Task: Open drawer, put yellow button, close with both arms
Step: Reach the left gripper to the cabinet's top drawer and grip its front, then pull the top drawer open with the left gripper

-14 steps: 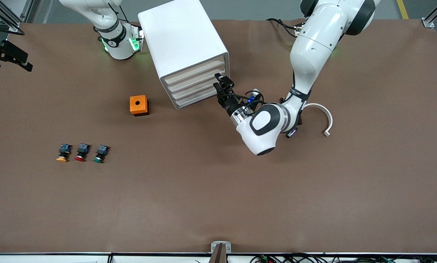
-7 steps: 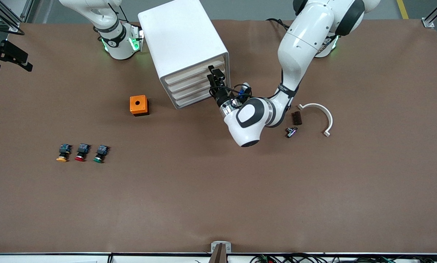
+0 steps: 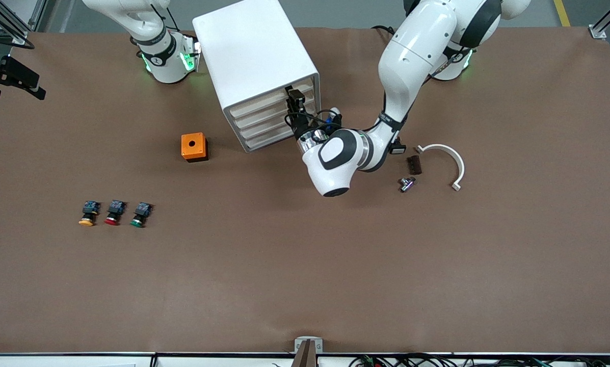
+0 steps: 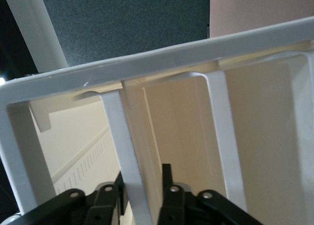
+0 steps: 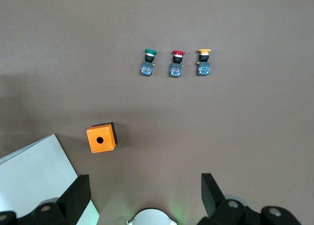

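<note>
Upper centre, the white plastic cabinet's top drawer (image 3: 271, 100) is straddled by the parted left gripper (image 3: 294, 99); closing, then pulling, is needed.

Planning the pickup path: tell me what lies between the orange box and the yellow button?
Nothing: the front view shows bare table between the orange box and the yellow button.

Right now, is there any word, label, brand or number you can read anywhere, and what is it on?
None can be read.
The black band on the right arm carries a white mark, too small to read.
The boxy white plastic cabinet and orange box show no text.
</note>
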Robot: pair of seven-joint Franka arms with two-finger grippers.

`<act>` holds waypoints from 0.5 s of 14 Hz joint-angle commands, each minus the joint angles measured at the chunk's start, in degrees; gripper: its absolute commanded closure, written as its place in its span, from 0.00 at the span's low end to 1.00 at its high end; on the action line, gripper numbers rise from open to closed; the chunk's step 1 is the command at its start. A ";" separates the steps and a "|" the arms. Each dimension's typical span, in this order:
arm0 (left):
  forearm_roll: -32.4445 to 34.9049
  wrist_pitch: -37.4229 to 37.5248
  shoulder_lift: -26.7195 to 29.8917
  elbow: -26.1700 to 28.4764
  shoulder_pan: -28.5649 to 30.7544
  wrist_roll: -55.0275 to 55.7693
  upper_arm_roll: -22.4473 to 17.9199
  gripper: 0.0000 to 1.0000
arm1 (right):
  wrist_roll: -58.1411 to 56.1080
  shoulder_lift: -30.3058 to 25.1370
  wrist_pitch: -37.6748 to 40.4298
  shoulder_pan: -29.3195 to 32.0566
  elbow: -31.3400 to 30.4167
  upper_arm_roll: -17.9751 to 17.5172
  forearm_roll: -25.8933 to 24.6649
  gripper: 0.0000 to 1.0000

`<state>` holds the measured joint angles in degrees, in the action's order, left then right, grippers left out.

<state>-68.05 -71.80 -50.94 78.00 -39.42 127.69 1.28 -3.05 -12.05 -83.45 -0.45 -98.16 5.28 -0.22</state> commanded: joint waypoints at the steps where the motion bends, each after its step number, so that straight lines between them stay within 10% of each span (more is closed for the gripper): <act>1: -1.03 -0.18 0.40 0.05 -0.92 2.04 -0.40 0.90 | -0.29 -1.49 -0.49 -0.34 -1.24 0.35 0.66 0.00; 7: -1.03 -0.01 0.49 -0.04 1.53 2.04 -0.84 0.95 | -0.29 -1.49 -0.49 -0.34 -1.24 0.26 0.66 0.00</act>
<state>-68.32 -71.56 -50.75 77.97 -39.30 130.86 1.12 -3.05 -12.05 -83.45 -0.45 -98.17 5.27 -0.22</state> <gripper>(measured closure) 0.899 0.000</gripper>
